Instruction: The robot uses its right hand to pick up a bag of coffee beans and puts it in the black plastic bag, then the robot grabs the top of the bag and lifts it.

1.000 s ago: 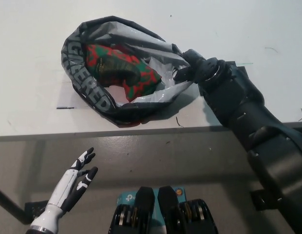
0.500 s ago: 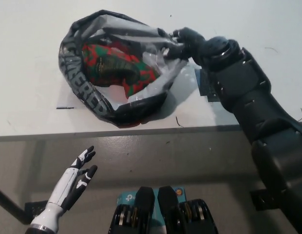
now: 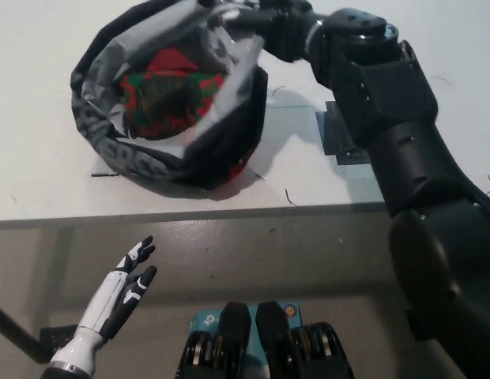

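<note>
Right hand (image 3: 273, 28) grips the black plastic bag (image 3: 229, 138) by its top rim; coffee beans (image 3: 167, 95) hang below-left inside. Left hand (image 3: 122, 290) rests open, far off.

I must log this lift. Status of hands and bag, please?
Black right hand shut on black plastic bag rim. Red-green coffee bean bag inside. White left hand open, resting below white table. Nothing obstructing.
</note>
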`<state>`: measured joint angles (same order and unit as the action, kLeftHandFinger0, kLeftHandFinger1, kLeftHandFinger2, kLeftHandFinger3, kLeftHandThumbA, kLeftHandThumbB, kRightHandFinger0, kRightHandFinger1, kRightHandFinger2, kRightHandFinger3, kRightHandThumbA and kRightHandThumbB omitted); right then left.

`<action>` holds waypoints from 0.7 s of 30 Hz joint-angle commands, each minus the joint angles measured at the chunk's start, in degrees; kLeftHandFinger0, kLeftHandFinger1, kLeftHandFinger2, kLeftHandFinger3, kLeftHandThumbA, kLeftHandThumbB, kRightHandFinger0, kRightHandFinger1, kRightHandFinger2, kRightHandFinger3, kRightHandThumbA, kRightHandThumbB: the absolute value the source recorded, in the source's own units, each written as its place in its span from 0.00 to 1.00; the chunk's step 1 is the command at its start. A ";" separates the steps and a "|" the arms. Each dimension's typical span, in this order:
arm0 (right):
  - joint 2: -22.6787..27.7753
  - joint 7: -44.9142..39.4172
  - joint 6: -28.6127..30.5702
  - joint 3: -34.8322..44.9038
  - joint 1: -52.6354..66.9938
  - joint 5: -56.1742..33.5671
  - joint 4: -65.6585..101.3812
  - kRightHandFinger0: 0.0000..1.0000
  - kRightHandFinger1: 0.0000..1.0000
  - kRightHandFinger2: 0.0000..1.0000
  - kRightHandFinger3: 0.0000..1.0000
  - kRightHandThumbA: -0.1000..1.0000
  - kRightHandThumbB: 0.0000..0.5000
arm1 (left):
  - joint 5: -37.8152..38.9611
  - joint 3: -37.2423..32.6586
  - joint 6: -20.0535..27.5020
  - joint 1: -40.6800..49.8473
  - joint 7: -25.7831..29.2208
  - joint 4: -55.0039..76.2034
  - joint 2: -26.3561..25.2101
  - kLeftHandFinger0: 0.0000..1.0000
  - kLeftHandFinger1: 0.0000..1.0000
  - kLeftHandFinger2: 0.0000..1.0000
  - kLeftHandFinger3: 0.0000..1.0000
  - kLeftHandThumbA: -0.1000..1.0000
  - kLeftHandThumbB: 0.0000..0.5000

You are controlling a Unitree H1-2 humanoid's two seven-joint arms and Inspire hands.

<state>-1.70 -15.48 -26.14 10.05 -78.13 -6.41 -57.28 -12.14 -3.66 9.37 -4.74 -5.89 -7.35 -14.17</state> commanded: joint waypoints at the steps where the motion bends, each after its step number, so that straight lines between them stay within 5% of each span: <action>1: -0.90 -0.64 -0.79 1.23 -8.86 -9.70 4.75 0.00 0.16 0.52 0.54 0.37 0.00 | 0.41 -0.02 2.73 -1.40 -0.44 0.56 -1.42 0.85 1.00 1.00 1.00 1.00 0.39; 3: -1.06 0.48 -0.79 1.58 -9.29 -11.21 4.38 0.00 0.09 0.46 0.52 0.36 0.00 | 0.46 0.05 2.56 -1.39 -0.34 0.64 -1.32 0.84 1.00 1.00 1.00 1.00 0.39; 14: -2.16 9.14 -0.79 6.30 -10.91 -23.95 5.01 0.00 0.03 0.50 0.70 0.36 0.00 | 0.07 -0.21 2.47 -1.47 -0.31 0.58 -1.31 0.86 1.00 1.00 1.00 1.00 0.38; 21: -3.40 13.05 -0.79 12.28 -14.70 -28.70 8.30 0.00 0.18 0.63 0.84 0.46 0.00 | -0.21 -0.31 2.01 -1.50 -0.18 0.93 -1.19 0.85 0.99 1.00 1.00 1.00 0.38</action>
<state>-4.12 -7.53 -27.02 17.37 -82.54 -24.36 -55.02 -12.10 -3.84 9.67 -5.15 -5.88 -7.65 -14.30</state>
